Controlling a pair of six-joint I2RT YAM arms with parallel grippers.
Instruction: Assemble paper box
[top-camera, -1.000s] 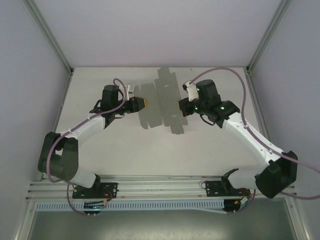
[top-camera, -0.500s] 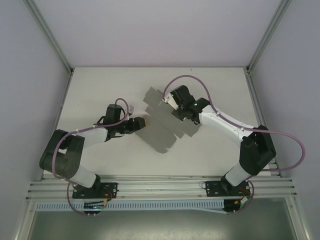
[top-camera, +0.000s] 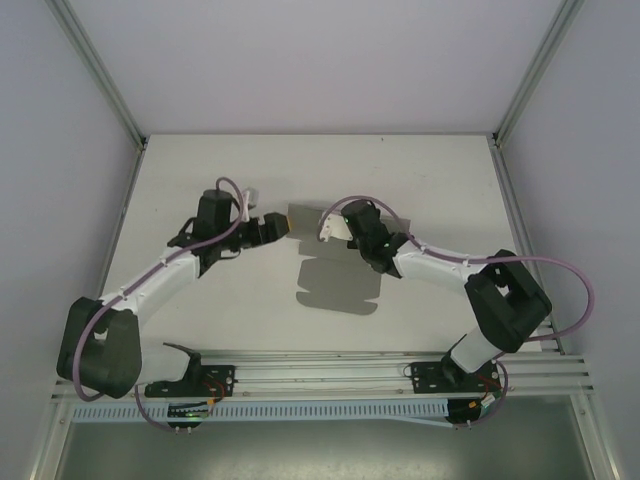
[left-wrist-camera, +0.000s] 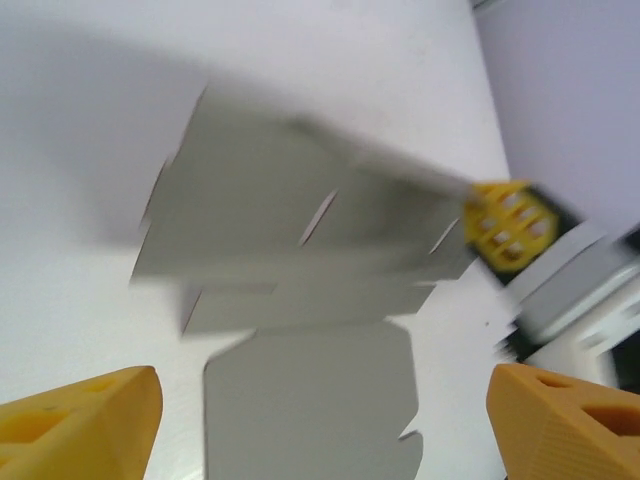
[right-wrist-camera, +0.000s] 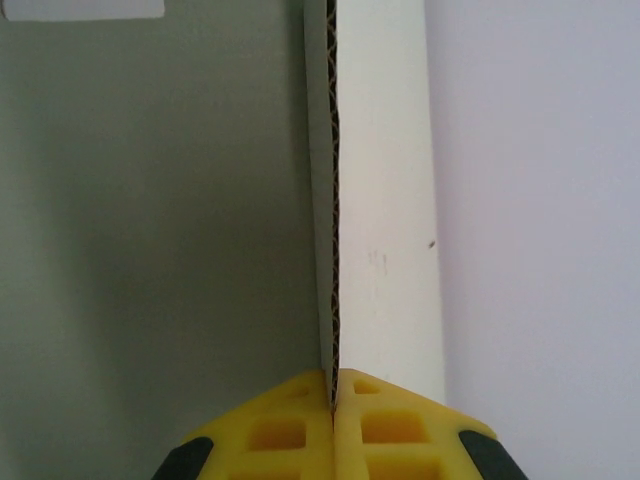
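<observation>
— What is changing?
— My left gripper is spreading wide and letting go, so it is holding nothing. My right gripper is pinching the flat paper box by its edge and lowering it above the table middle. Folding is yet to begin.

The top external camera looks steeply down from high above the 6 o'clock edge of the worktop, taking in all of it. The left wrist camera faces 3 o'clock, near the paper box. The right wrist camera sights along the sheet's edge at very close range, so all three views share it.
</observation>
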